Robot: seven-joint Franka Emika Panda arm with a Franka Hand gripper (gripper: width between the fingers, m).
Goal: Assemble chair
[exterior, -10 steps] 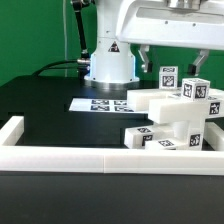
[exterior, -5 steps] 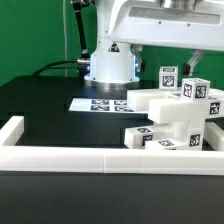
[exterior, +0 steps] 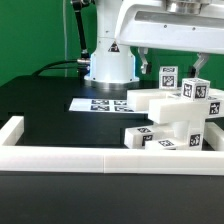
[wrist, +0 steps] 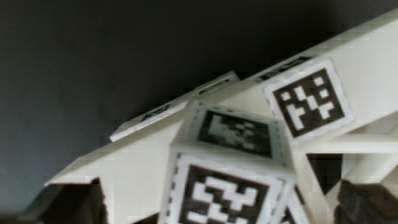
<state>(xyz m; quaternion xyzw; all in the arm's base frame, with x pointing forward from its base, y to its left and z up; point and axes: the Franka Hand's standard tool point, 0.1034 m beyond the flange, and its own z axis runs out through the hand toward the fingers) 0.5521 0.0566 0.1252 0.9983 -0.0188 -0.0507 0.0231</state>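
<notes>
End effector (exterior: 169, 62) open and empty above the chair (exterior: 178, 120).
Exterior view: its two fingers hang spread apart over the heap of white tagged pieces, touching none; the heap sits on the black table (exterior: 50, 110) at the exterior view's right, inside the white border rail (exterior: 70, 159), near the marker board (exterior: 100, 103). Wrist view: tagged white blocks (wrist: 231, 150) fill the lower right, bare dark table the upper left; piece count unclear.

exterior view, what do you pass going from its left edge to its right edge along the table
border rail's left wall → bare black table → marker board → chair parts stacked at the exterior view's right, under the open fingers
</notes>
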